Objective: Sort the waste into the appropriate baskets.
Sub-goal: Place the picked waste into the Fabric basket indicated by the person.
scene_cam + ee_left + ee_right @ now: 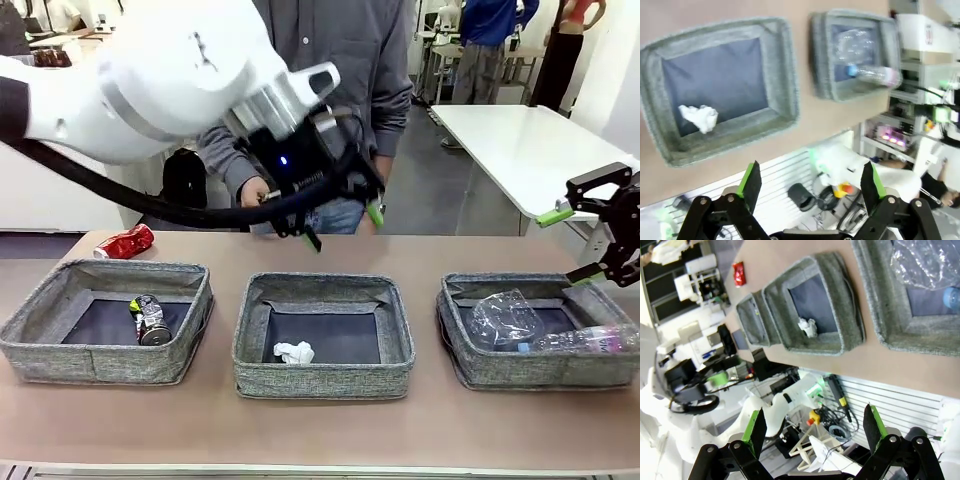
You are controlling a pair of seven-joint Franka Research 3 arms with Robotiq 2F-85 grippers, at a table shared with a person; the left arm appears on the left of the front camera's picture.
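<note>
Three grey baskets stand in a row: left [90,362], middle [320,380] and right [510,372]. A dark drink can [150,320] lies in the left one. The white paper wad [294,352] [700,117] [808,327] lies in the middle one. The right basket [820,60] [880,300] holds a clear plastic bag and a clear bottle [585,340] [872,75]. A dented red can [125,242] [738,274] lies on the table behind the left basket. My left gripper [342,226] [810,185] hangs open and empty above the middle basket's far side. My right gripper [570,245] [812,427] is open and empty above the right basket.
A person stands at the far edge of the table behind my left gripper, one hand [258,192] near the table edge. A white table [530,140] stands at the back right. Bare tabletop [320,430] runs along the front of the baskets.
</note>
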